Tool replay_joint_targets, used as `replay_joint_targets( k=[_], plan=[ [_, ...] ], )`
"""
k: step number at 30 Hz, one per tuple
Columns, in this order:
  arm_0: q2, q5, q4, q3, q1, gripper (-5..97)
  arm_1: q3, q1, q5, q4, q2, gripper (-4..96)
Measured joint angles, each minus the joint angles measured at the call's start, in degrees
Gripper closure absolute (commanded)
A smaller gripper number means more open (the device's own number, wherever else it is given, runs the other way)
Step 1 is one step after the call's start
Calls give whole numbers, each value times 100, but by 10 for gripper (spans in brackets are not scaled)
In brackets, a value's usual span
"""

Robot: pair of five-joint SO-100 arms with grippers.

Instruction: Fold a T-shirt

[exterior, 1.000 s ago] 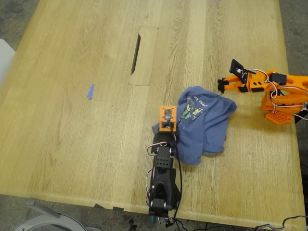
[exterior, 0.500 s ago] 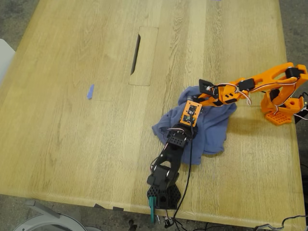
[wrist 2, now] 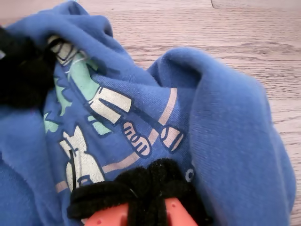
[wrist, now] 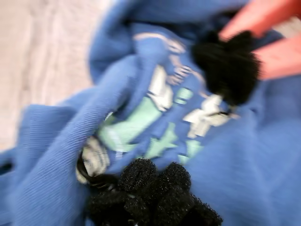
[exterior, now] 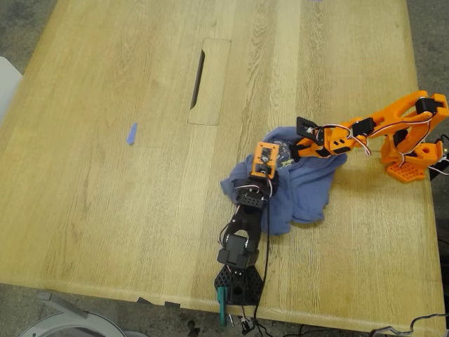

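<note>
Both arms have closed in on the cloth within the last second. The orange arm (exterior: 365, 130) was folded back at the right edge of the exterior view and now stretches left over the heap. The black arm (exterior: 242, 232), at lower centre, has leaned forward and swung its head slightly right.

The pale wooden table (exterior: 105, 210) carries everything. The periwinkle-blue cotton T-shirt (exterior: 309, 189) lies right of centre in the exterior view as a crumpled mound, not spread flat. Its outline has shifted only a little, with its left edge now drawn out a touch further.

Our first hand (wrist: 155, 188) rides the black arm. Its foam pads sit bunched low against the cloth, but the picture is too blurred to tell whether they grip anything. Our second hand (wrist 2: 146, 188), on the orange arm, has its black pads drawn together and pressed onto the fabric. We cannot see whether cloth is caught between them.

Between the two hands lies the green and cream cartoon print (wrist 2: 99, 103), creased but facing up.

A small blue tape scrap (exterior: 131, 133) sits well apart at the left.

We judge that folding has not begun. The shirt needs opening out first, and two hands this close together on the chest may simply bunch it further.
</note>
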Motion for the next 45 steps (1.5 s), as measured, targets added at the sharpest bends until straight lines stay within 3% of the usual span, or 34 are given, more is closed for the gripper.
replay_joint_targets(
  k=[7, 18, 26, 35, 45],
  plan=[
    [18, -9, -88, 176, -360, 918, 1081, 88, 9, 264, 1187, 888],
    [817, -62, -18, 835, -896, 918, 2487, 536, 18, 2382, 4421, 888],
    [1512, -167, 1160, 563, -958, 918, 2672, 1046, 18, 3876, 6126, 888],
    [3313, -149, 2848, 545, -1468, 918, 2830, 1521, 9, 4878, 7567, 888],
    [5933, -149, 4614, 1336, -2689, 918, 2479, 3375, -141, 5335, 7945, 904]
  ],
)
